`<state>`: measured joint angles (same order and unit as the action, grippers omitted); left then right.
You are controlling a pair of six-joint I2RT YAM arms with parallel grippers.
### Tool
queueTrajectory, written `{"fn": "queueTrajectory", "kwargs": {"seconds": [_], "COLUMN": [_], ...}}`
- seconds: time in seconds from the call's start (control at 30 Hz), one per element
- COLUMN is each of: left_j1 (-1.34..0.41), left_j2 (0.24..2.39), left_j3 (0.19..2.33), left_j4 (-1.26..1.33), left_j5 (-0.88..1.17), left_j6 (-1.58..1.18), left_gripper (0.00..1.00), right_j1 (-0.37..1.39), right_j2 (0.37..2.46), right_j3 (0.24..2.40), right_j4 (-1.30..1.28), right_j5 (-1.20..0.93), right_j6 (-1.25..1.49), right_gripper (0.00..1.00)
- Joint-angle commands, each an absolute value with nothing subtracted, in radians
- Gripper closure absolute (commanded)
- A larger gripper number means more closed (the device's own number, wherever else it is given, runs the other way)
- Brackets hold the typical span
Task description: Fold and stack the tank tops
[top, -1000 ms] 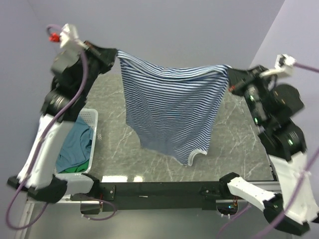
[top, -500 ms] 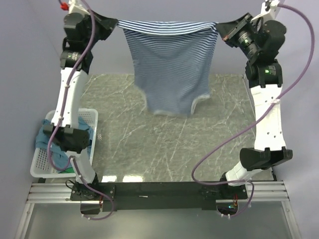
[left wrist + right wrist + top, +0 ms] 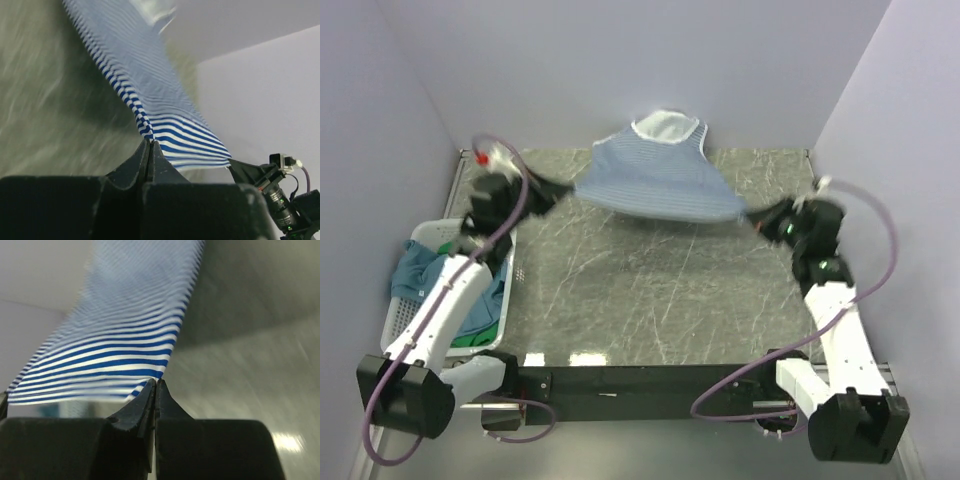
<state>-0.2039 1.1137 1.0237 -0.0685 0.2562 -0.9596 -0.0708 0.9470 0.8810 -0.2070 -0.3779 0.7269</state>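
1. The grey marbled counter (image 3: 650,290) fills the middle of the top view. The near half of it is bare.
2. The navy-and-white striped tank top (image 3: 655,185) is spread wide over the far half of the counter. It is stretched between the two tools by one long edge. Its white-trimmed neck end points toward the far wall. The fabric is blurred, and I cannot tell whether the far end touches the counter.
3. The white mesh basket (image 3: 512,262) sits at the left edge of the counter, beside the left arm and partly hidden by it.
4. The teal-blue tank top (image 3: 415,272) lies crumpled in the basket, and some of it hangs over the left rim.
5. The bright green tank top (image 3: 470,340) shows as small patches at the near and far ends of the basket, under the teal-blue one.
6. The left tool (image 3: 563,190) reaches in from the left, well above the counter. In its wrist view the fingers are pressed together, pinching one corner of the striped edge.
7. The right tool (image 3: 755,218) reaches in from the right at about the same height. In its wrist view the fingertips meet on the opposite corner of that striped edge, and the cloth runs away from them, taut.
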Motion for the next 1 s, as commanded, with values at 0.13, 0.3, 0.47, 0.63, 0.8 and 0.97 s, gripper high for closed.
{"fn": "queueTrajectory", "kwargs": {"seconds": [0.13,0.3,0.47,0.63,0.8,0.97], "left_j1": [-0.423,-0.544,-0.546,-0.496,-0.267,-0.170], "left_j2": [0.876,0.753,0.755,0.941,1.273,1.454], "left_j3": [0.420,0.377,0.515,0.749,0.937,1.126], "left_j4": [-0.008,-0.106,-0.224,-0.272,-0.224,-0.302], "left_j5": [0.066,-0.044,-0.159,-0.230,0.013,0.109], "left_j6": [-1.173,-1.210,-1.137,-1.001,-0.885,-0.825], "left_gripper": [0.90,0.59,0.51,0.56,0.64,0.67], "right_j1": [-0.083,-0.083,-0.046,0.377,0.716,1.032], "right_j2": [0.724,0.629,0.656,0.765,0.999,1.299], "right_j3": [0.437,0.413,0.472,0.529,0.606,0.813], "right_j4": [-0.270,-0.350,-0.350,-0.313,-0.210,-0.192], "right_j5": [-0.362,-0.224,-0.245,-0.003,0.173,0.300], "right_j6": [0.707,0.700,0.673,0.770,0.868,0.920], "right_gripper": [0.54,0.28,0.28,0.33,0.50,0.62]}}
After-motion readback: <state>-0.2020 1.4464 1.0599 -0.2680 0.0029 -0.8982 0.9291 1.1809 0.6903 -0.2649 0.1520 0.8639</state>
